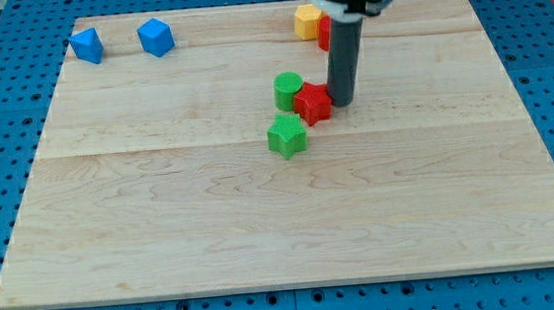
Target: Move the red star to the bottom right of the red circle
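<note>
The red star (313,104) lies near the middle of the table (263,225), slightly toward the view's top and right. My tip (341,103) stands on the table at the star's right side, touching it or just beside it. There is no pincer on this arm; it ends in a plain rod, so there is no open or closed state to report.

A green circle (289,91) sits against the star's upper left. A green star (286,136) lies just beside the red star at its lower left; whether they touch cannot be told. Both green blocks stand in the way on the star's left.

The red circle (324,30) is near the table's top edge, directly above the tip and largely hidden behind the rod. A yellow block (307,21) touches its left side.

Two blue blocks (86,45) (155,36) lie well apart from the group, at the top left corner region.

The table to the right of the rod is open up to the right edge, including the area right of the red circle. The whole lower half of the table is open as well.
</note>
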`<state>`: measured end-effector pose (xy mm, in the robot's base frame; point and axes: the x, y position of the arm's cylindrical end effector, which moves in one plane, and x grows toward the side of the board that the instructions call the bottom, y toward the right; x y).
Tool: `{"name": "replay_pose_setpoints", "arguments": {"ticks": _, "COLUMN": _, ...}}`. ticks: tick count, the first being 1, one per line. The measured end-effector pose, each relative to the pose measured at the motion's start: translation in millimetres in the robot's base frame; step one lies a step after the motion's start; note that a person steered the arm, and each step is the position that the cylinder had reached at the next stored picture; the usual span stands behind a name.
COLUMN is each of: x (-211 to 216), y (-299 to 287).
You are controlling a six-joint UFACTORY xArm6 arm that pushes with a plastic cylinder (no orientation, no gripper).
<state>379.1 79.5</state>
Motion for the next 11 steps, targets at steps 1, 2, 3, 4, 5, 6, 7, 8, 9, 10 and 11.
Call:
{"name": "replay_pose_setpoints", "arguments": {"ticks": 1, "x": 45, "y": 19}}
{"name": "replay_pose_setpoints", "arguments": {"ticks": 2, "x": 74, "y": -4}}
{"name": "replay_pose_setpoints", "arguments": {"ticks": 3, "x": 62, "y": -37}}
{"name": "replay_pose_setpoints", "arguments": {"ticks": 4, "x": 28, "y": -49}}
{"name": "replay_pose_setpoints", "arguments": {"ticks": 5, "x": 3, "y": -46}}
{"name": "replay_pose_setpoints", "arguments": {"ticks": 6, "x": 1, "y": -11}}
{"name": "replay_pose_setpoints", "arguments": {"ticks": 7, "x": 1, "y": 23}}
{"name": "replay_pose_setpoints", "arguments": {"ticks": 8, "x": -29, "y": 42}}
{"name": "replay_pose_setpoints", "arguments": {"ticks": 9, "x": -49, "y": 43}}
{"name": "replay_pose_setpoints", "arguments": {"ticks": 10, "x": -40, "y": 42}}
{"name": "replay_pose_setpoints", "arguments": {"ticks": 11, "x": -27, "y": -28}}
